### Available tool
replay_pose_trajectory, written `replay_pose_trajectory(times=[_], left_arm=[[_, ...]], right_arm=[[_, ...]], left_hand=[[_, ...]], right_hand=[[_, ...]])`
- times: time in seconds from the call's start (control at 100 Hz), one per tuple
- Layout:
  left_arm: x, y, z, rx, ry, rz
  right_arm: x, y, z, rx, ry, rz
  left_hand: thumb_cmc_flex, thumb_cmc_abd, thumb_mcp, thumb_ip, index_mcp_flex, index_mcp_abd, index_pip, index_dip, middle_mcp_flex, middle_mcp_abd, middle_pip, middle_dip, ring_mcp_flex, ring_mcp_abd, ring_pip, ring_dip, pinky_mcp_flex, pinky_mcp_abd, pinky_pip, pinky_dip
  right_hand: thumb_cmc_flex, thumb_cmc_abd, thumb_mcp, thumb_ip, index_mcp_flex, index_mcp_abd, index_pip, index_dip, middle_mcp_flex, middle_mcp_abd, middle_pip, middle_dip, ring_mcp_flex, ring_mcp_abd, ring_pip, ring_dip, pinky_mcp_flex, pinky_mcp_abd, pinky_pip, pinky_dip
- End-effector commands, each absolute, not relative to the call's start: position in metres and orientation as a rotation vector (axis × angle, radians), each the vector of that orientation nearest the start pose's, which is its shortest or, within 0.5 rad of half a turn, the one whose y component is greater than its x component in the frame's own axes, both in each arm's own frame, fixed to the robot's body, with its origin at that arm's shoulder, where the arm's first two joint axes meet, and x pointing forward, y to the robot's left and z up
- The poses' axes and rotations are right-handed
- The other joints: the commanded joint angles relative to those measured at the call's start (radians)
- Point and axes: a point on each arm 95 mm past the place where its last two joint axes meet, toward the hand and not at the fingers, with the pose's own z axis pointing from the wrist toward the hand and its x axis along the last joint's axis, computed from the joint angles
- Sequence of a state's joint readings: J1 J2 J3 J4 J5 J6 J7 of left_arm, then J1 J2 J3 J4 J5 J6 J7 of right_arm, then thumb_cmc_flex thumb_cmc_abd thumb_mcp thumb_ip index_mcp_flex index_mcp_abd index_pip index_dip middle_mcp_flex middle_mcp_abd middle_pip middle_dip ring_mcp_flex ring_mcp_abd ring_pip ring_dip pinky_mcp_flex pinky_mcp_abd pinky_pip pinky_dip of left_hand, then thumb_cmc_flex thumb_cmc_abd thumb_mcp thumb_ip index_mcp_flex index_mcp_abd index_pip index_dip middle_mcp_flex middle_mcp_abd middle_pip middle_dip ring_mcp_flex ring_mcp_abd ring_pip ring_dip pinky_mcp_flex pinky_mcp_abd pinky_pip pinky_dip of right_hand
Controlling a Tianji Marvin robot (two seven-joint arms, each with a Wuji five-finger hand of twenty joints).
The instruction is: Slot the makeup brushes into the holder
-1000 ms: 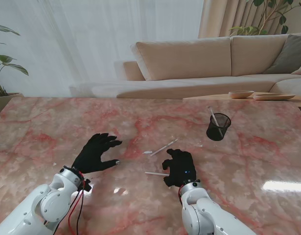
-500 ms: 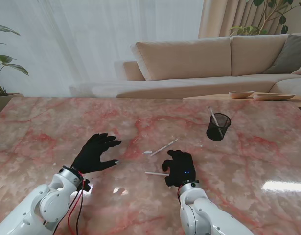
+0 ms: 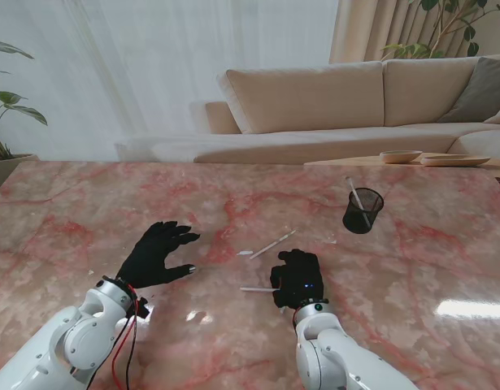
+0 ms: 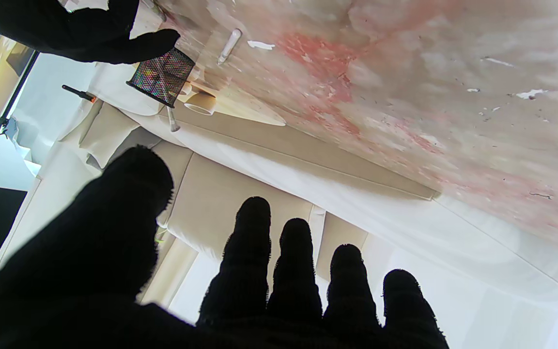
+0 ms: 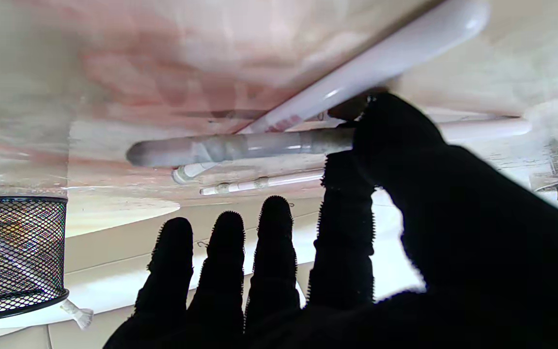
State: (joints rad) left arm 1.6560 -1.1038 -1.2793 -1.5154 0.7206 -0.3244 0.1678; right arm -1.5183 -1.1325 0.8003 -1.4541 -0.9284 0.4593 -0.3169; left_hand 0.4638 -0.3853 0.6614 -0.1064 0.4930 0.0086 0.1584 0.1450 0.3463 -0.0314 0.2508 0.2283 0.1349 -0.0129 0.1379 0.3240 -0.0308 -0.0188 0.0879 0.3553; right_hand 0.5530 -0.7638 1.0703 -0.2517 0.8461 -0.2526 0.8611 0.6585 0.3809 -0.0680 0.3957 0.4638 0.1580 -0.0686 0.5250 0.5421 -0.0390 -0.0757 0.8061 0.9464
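Note:
A black mesh holder (image 3: pixel 363 213) stands at the far right of the marble table (image 3: pixel 87 211) with one brush (image 3: pixel 354 192) leaning in it. My right hand (image 3: pixel 297 279) rests low on the table, its thumb and index finger still part open at the handle of a white makeup brush (image 3: pixel 256 288) that lies flat and pokes out to the left. The right wrist view shows that brush (image 5: pixel 240 146) at my thumb, the holder (image 5: pixel 15 257) off to one side. A second brush (image 3: pixel 271 244) lies just beyond. My left hand (image 3: pixel 156 253) hovers open, fingers spread, holding nothing.
A small white scrap (image 3: pixel 245 253) lies by the second brush. Past the table's far edge are a beige sofa (image 3: pixel 315 97) and a side table with shallow bowls (image 3: pixel 401 156). A potted plant (image 3: pixel 2 122) stands at the far left.
My right hand has edged slightly toward me over the brush. The left hand has barely shifted. Neither brush on the table has moved.

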Motion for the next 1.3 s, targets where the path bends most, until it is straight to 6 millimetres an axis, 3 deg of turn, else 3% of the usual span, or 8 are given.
replay_pose_trajectory(times=[0.0, 0.3, 0.52, 0.66, 0.85, 0.95, 1.12, 1.29], left_arm=[[0.37, 0.017, -0.356, -1.372, 1.361, -1.878], [0.37, 0.018, -0.355, -1.373, 1.359, -1.879], [0.369, 0.018, -0.356, -1.375, 1.36, -1.88], [0.37, 0.017, -0.355, -1.374, 1.357, -1.883], [0.37, 0.018, -0.355, -1.369, 1.356, -1.887], [0.37, 0.018, -0.355, -1.367, 1.352, -1.889], [0.369, 0.019, -0.354, -1.363, 1.344, -1.894], [0.37, 0.019, -0.354, -1.361, 1.341, -1.897]], right_arm=[[0.34, 0.067, -0.429, 1.319, 1.446, 1.21], [0.34, 0.066, -0.43, 1.315, 1.452, 1.2], [0.34, 0.065, -0.417, 1.264, 1.424, 1.255], [0.34, 0.062, -0.399, 1.196, 1.418, 1.309], [0.339, 0.058, -0.377, 1.089, 1.408, 1.342], [0.34, 0.053, -0.366, 1.026, 1.427, 1.336], [0.344, 0.044, -0.35, 0.986, 1.466, 1.322], [0.349, 0.038, -0.343, 0.975, 1.499, 1.304]], left_hand=[[-0.025, 0.028, -0.029, 0.024, -0.001, -0.004, -0.018, -0.011, -0.004, 0.004, -0.018, -0.012, -0.001, -0.029, -0.029, 0.006, -0.006, -0.001, -0.026, -0.018], [-0.025, 0.041, -0.038, 0.024, -0.002, -0.004, -0.019, -0.011, 0.0, 0.006, -0.017, -0.011, 0.001, -0.027, -0.029, 0.007, -0.006, 0.0, -0.027, -0.02], [-0.024, 0.046, -0.044, 0.025, -0.002, -0.005, -0.02, -0.011, 0.006, 0.008, -0.016, -0.011, 0.002, -0.027, -0.029, 0.007, -0.006, -0.002, -0.03, -0.025], [-0.023, 0.05, -0.048, 0.025, -0.005, -0.005, -0.021, -0.012, 0.008, 0.008, -0.017, -0.011, 0.001, -0.027, -0.031, 0.007, -0.006, -0.003, -0.032, -0.028], [-0.022, 0.052, -0.051, 0.026, -0.006, -0.006, -0.022, -0.012, 0.007, 0.008, -0.018, -0.011, 0.001, -0.027, -0.032, 0.006, -0.005, -0.002, -0.035, -0.034], [-0.022, 0.053, -0.052, 0.027, -0.007, -0.006, -0.022, -0.012, 0.008, 0.009, -0.018, -0.011, 0.002, -0.024, -0.032, 0.007, -0.004, -0.002, -0.036, -0.036], [-0.021, 0.054, -0.055, 0.027, -0.008, -0.007, -0.022, -0.013, 0.007, 0.009, -0.018, -0.011, 0.003, -0.021, -0.031, 0.008, -0.004, 0.0, -0.036, -0.037], [-0.02, 0.054, -0.057, 0.028, -0.008, -0.006, -0.022, -0.013, 0.007, 0.01, -0.018, -0.011, 0.003, -0.021, -0.03, 0.01, -0.005, 0.002, -0.036, -0.039]], right_hand=[[0.075, -0.026, -0.017, -0.002, 0.07, -0.04, 0.046, -0.019, 0.021, -0.004, 0.01, -0.015, -0.012, -0.019, 0.017, 0.024, 0.001, -0.013, 0.025, -0.006], [0.093, -0.028, 0.035, 0.01, 0.118, -0.041, 0.08, -0.062, 0.112, -0.015, 0.036, -0.002, 0.029, -0.024, 0.054, 0.027, 0.015, -0.011, 0.056, -0.025], [0.054, -0.017, 0.062, -0.001, 0.099, -0.072, 0.067, -0.001, 0.126, -0.019, 0.057, 0.041, 0.054, -0.029, 0.104, 0.051, 0.015, -0.017, 0.083, -0.049], [0.044, 0.003, 0.049, -0.009, 0.085, -0.1, 0.04, 0.037, 0.219, -0.029, 0.044, 0.037, 0.091, -0.027, 0.085, 0.04, 0.015, -0.015, 0.072, -0.066], [0.046, 0.023, 0.029, -0.014, 0.094, -0.146, 0.012, 0.072, 0.45, -0.039, -0.025, -0.008, 0.27, -0.003, -0.016, -0.014, 0.094, 0.022, 0.064, -0.087], [0.046, 0.039, 0.025, -0.021, 0.097, -0.175, -0.009, 0.114, 0.585, -0.039, -0.049, -0.03, 0.472, 0.024, -0.063, -0.04, 0.171, 0.06, 0.074, -0.097], [0.061, 0.076, 0.027, -0.026, 0.081, -0.169, -0.02, 0.185, 0.736, -0.033, -0.069, 0.054, 0.794, 0.033, -0.078, -0.031, 0.383, 0.114, 0.132, -0.127], [0.076, 0.104, 0.007, -0.022, 0.074, -0.174, -0.054, 0.268, 0.806, -0.065, -0.018, 0.164, 0.937, 0.008, 0.068, 0.067, 0.486, 0.114, 0.25, -0.134]])
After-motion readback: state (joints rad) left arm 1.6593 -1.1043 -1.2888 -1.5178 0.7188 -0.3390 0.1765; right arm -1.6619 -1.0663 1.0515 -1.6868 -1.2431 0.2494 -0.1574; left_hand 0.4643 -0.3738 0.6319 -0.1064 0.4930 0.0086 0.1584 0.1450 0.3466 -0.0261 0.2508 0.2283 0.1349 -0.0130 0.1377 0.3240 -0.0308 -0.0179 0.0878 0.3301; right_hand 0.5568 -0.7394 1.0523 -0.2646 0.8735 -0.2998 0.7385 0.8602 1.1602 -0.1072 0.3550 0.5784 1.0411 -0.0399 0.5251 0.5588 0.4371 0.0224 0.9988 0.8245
